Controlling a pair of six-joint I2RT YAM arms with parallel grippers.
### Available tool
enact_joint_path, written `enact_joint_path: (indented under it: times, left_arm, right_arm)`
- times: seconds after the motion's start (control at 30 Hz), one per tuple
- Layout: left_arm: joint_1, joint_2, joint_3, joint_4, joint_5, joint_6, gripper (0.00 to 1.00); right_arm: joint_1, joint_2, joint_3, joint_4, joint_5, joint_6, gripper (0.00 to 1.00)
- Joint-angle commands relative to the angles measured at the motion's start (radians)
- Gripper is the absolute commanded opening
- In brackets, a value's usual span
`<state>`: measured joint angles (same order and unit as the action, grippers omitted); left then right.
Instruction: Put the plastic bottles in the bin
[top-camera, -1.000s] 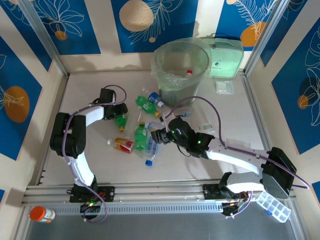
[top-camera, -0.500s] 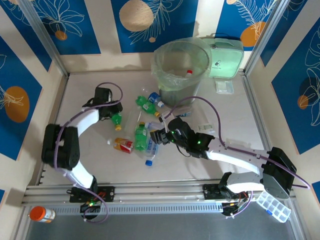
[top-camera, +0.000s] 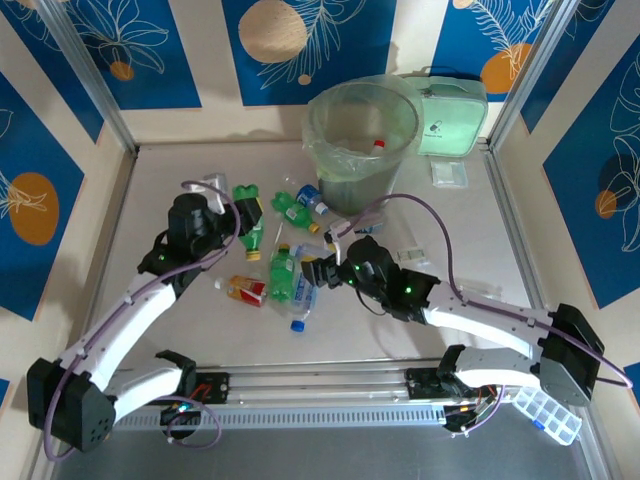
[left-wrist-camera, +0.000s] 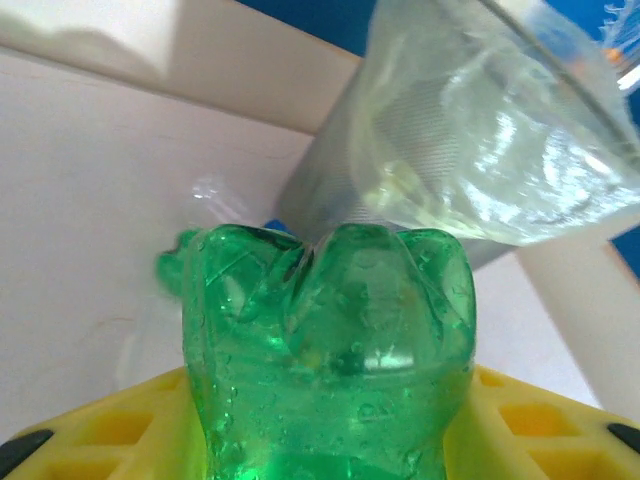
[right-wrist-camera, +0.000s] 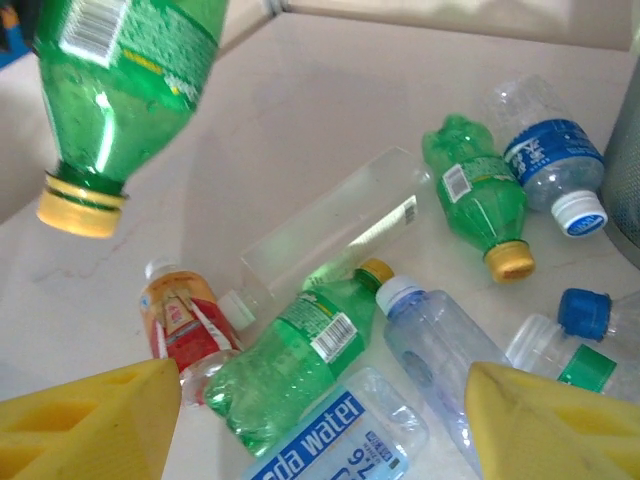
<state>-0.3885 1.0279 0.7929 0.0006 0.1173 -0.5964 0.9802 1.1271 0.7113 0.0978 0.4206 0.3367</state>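
Note:
My left gripper is shut on a green bottle and holds it off the table, its yellow cap pointing down. In the left wrist view the bottle's base sits between the yellow pads, and the bin stands beyond it. The bin, lined with a pale green bag, is at the back centre with a red-capped bottle inside. My right gripper hangs open over a pile of bottles: a green one, a blue-labelled one and a clear one.
More bottles lie around: a red-labelled one, a green one and a blue-labelled one by the bin's foot. A clear square bottle lies among them. A mint-green case sits right of the bin, with a compartment box at the near right.
My left arm has lifted the green bottle off the table. The right gripper has barely moved.

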Motion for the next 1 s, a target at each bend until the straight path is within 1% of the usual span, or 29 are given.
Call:
enact_joint_path:
  times: [0.0, 0.13, 0.2, 0.3, 0.33, 0.37, 0.43, 0.47, 0.5, 0.57, 0.7, 0.8, 0.97]
  left_arm:
    - [-0.009, -0.032, -0.097, 0.211, 0.144, -0.092, 0.35]
    - [-0.01, -0.04, -0.206, 0.453, 0.268, -0.199, 0.35]
    - [-0.015, -0.037, -0.265, 0.602, 0.304, -0.261, 0.35]
    - [-0.029, -0.028, -0.34, 0.789, 0.327, -0.338, 0.35]
    - [-0.034, -0.025, -0.358, 0.831, 0.331, -0.351, 0.35]
    - [-0.038, -0.022, -0.373, 0.869, 0.341, -0.362, 0.35]
    - [-0.049, -0.019, -0.407, 0.953, 0.352, -0.377, 0.35]
    - [-0.054, -0.021, -0.421, 0.989, 0.356, -0.379, 0.35]
    - [-0.059, -0.026, -0.436, 1.021, 0.354, -0.378, 0.36]
    - [-0.064, -0.038, -0.466, 1.061, 0.333, -0.383, 0.36]
    - [-0.067, -0.048, -0.502, 1.131, 0.324, -0.384, 0.36]
    - [-0.067, -0.034, -0.515, 1.191, 0.331, -0.407, 0.35]
    - [-0.067, -0.03, -0.517, 1.242, 0.355, -0.438, 0.35]
  right_arm:
    - [-0.022, -0.079, -0.064, 0.156, -0.139, -0.012, 0.78]
    - [-0.136, -0.11, -0.082, 0.208, -0.451, 0.081, 0.8]
    - [-0.183, -0.117, -0.083, 0.228, -0.538, 0.138, 0.81]
    - [-0.228, -0.124, -0.087, 0.249, -0.62, 0.185, 0.83]
    - [-0.229, -0.122, -0.087, 0.256, -0.635, 0.188, 0.83]
    - [-0.225, -0.114, -0.082, 0.247, -0.633, 0.192, 0.88]
    - [-0.219, -0.096, -0.041, 0.165, -0.544, 0.247, 0.97]
    - [-0.225, -0.089, -0.027, 0.149, -0.542, 0.261, 0.98]
    - [-0.231, -0.08, -0.025, 0.166, -0.587, 0.254, 0.97]
    - [-0.224, -0.061, -0.029, 0.216, -0.667, 0.222, 0.93]
    - [-0.181, 0.046, 0.062, 0.176, -0.773, 0.167, 0.92]
    - [-0.168, 0.141, 0.117, 0.197, -0.816, 0.18, 0.92]
    - [-0.17, 0.267, 0.176, 0.298, -0.872, 0.254, 0.91]
